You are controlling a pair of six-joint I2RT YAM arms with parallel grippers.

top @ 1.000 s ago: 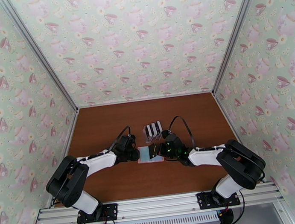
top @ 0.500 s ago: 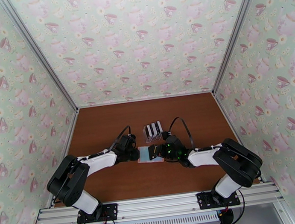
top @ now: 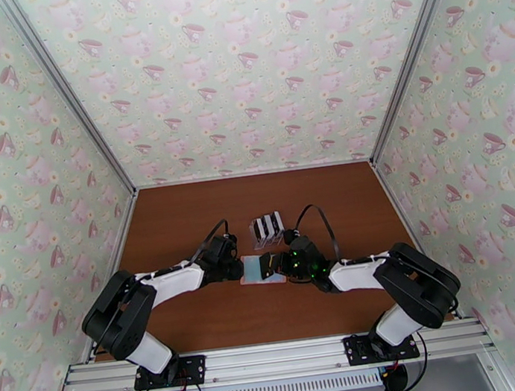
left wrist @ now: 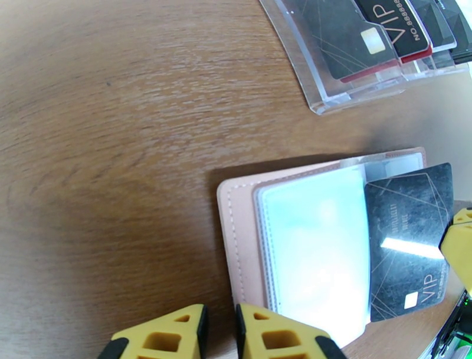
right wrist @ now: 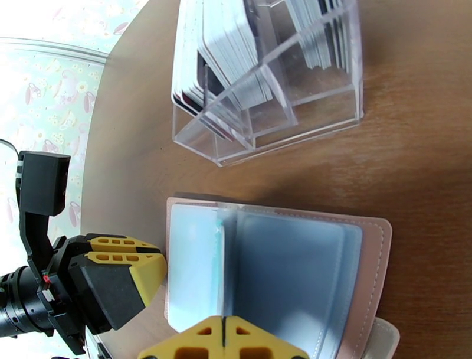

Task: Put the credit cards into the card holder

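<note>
The card holder (top: pixel 252 271) lies open on the brown table, its pink cover (left wrist: pixel 236 236) under pale blue-grey sleeves (right wrist: pixel 371 266). My right gripper (top: pixel 277 263) is shut on a black credit card (left wrist: pixel 407 236) marked VIP. The card's left edge meets the pale sleeve. In the right wrist view the shut fingers (right wrist: pixel 224 339) hold the card edge-on (right wrist: pixel 221 266) over the wallet's fold. My left gripper (top: pixel 238 270) rests at the wallet's left edge. Its yellow fingers (left wrist: pixel 219 330) are nearly together with nothing seen between them (right wrist: pixel 156 268).
A clear slotted card rack (top: pixel 267 227) stands just behind the wallet and holds several more cards (left wrist: pixel 354 53), (right wrist: pixel 265 77). Patterned walls enclose the table on three sides. Open brown tabletop lies to the left, to the right and in front of the arms.
The right arm has edged slightly left toward the wallet with the black card. The left gripper has not visibly changed. The wallet and rack have not moved.
</note>
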